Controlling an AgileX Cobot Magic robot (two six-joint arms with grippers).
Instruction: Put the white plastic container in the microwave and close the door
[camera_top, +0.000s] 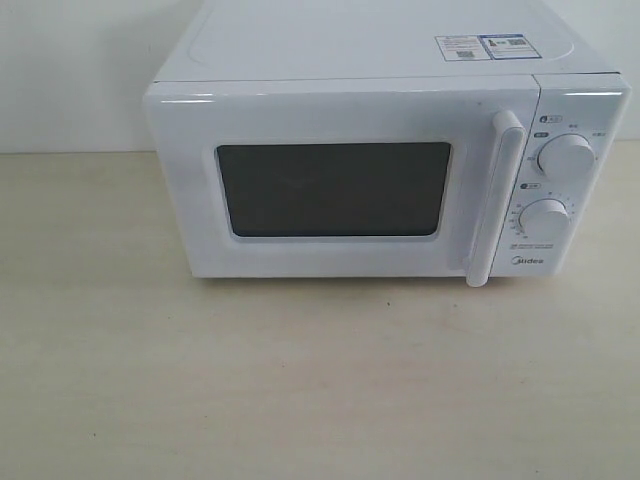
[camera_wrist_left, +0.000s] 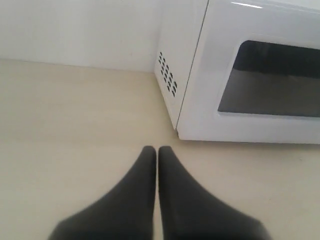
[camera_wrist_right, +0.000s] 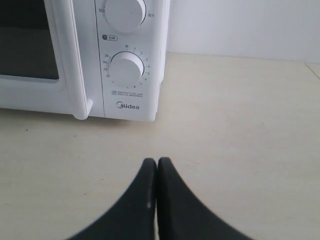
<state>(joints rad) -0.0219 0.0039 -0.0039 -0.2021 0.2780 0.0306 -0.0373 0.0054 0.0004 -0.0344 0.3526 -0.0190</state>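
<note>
The white Midea microwave (camera_top: 385, 150) stands at the back of the beige table, its door (camera_top: 340, 185) closed, with a dark window and a vertical white bar handle (camera_top: 495, 200). Two round dials (camera_top: 565, 157) sit to the right of the handle. The white plastic container shows in no view. My left gripper (camera_wrist_left: 157, 148) is shut and empty above the table, in front of the microwave's (camera_wrist_left: 250, 75) left front corner. My right gripper (camera_wrist_right: 157, 160) is shut and empty in front of the dial panel (camera_wrist_right: 127, 70). Neither gripper appears in the exterior view.
The beige table (camera_top: 300, 380) stretches in front of the microwave. A white wall rises behind it. Vent holes (camera_wrist_left: 167, 74) mark the microwave's left side. Stickers (camera_top: 482, 46) lie on its top.
</note>
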